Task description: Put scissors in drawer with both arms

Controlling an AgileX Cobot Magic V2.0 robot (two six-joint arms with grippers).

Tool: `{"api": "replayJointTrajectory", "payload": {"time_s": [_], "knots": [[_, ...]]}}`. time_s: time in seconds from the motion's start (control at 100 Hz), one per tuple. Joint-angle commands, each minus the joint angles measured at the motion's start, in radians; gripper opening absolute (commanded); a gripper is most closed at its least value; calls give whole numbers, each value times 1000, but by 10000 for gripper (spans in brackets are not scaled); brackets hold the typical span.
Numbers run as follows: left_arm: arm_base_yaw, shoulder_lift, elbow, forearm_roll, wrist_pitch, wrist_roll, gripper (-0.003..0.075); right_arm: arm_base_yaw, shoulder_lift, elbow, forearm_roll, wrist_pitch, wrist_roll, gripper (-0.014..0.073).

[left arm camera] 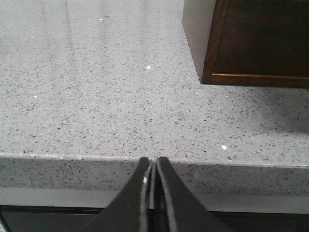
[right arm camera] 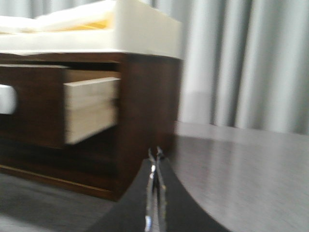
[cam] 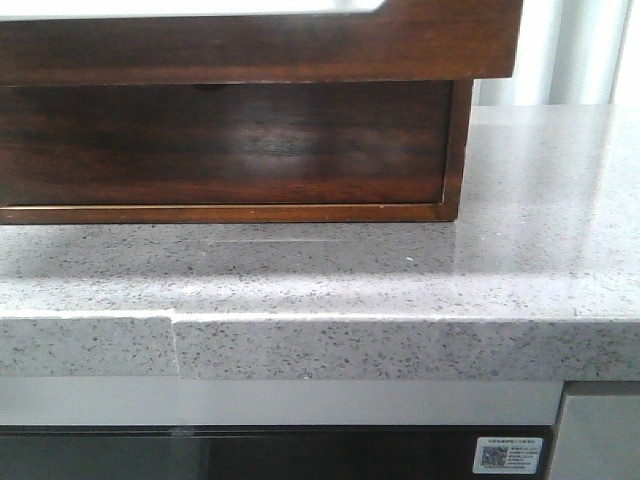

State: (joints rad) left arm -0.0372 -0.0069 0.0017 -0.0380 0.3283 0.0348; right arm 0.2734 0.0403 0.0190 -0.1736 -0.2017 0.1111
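The scissors are not in any view. The drawer (cam: 250, 45), wide with a dark brown glossy front, stands pulled out at the top of the wooden box (cam: 230, 150); a strip of its white inside (cam: 200, 6) shows at the frame's top. Neither gripper shows in the front view. My left gripper (left arm camera: 154, 162) is shut and empty, over the counter's front edge, left of the box's corner (left arm camera: 256, 43). My right gripper (right arm camera: 155, 154) is shut and empty, just off the box's right front corner (right arm camera: 145, 121). A white-walled top part (right arm camera: 140, 29) sits on the box there.
The box stands on a speckled grey stone counter (cam: 400, 280) with a seam in its front edge (cam: 175, 340). In the right wrist view a taller drawer with a pale wood side (right arm camera: 91, 108) is pulled out. Grey curtains (right arm camera: 241, 63) hang behind.
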Motion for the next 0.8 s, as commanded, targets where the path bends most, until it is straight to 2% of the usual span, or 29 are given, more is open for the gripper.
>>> {"api": "replayJointTrajectory", "payload": {"time_s": [0.0,0.11,0.23,0.43,0.79], "knots": [[3,-29,24,-3,-35,-1,-18,-107,9,7,5,-2,5,-61],[3,-29,24,-3,-35,-1,-19,-216,-13,7,44,144,1,-61],[3,-29,24,-3,-35,-1,-19,-316,-67,7,113,301,-59,-61],[3,-29,24,-3,-35,-1,-19,-360,-70,7,96,494,-59,-61],[3,-29,24,-3,-35,-1,-19,-360,-70,7,91,496,-61,-61]]}}
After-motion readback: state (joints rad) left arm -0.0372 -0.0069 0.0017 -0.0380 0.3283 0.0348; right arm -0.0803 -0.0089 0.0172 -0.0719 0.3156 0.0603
